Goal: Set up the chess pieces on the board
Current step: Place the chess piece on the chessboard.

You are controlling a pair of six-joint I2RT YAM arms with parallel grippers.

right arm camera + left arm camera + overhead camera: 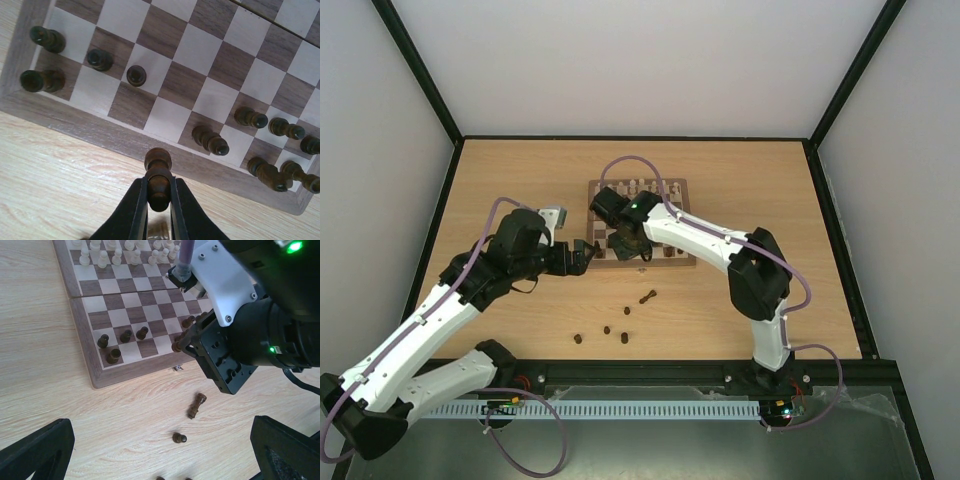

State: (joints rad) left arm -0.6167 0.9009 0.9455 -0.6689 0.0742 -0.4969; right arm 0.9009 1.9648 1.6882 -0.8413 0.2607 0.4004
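The board [686, 186] lies mid-table. Several dark chess pieces stand along its near rows, some at the left corner [100, 59] and more to the right [210, 140]. My right gripper [159, 192] is shut on one dark piece [158, 167], held just above the board's near border [75, 120]. In the top view the right gripper [628, 240] hangs over the board's near edge. Loose dark pieces rest on the table: one lying down [197, 405], one pawn [179, 438], others nearer [607, 329]. My left gripper [160, 455] is open and empty, left of the board and above those loose pieces.
Cream-white pieces [120, 252] fill the board's far rows. The right arm's wrist [250, 315] covers the right part of the board in the left wrist view. A small clasp [176, 368] sits on the board's near edge.
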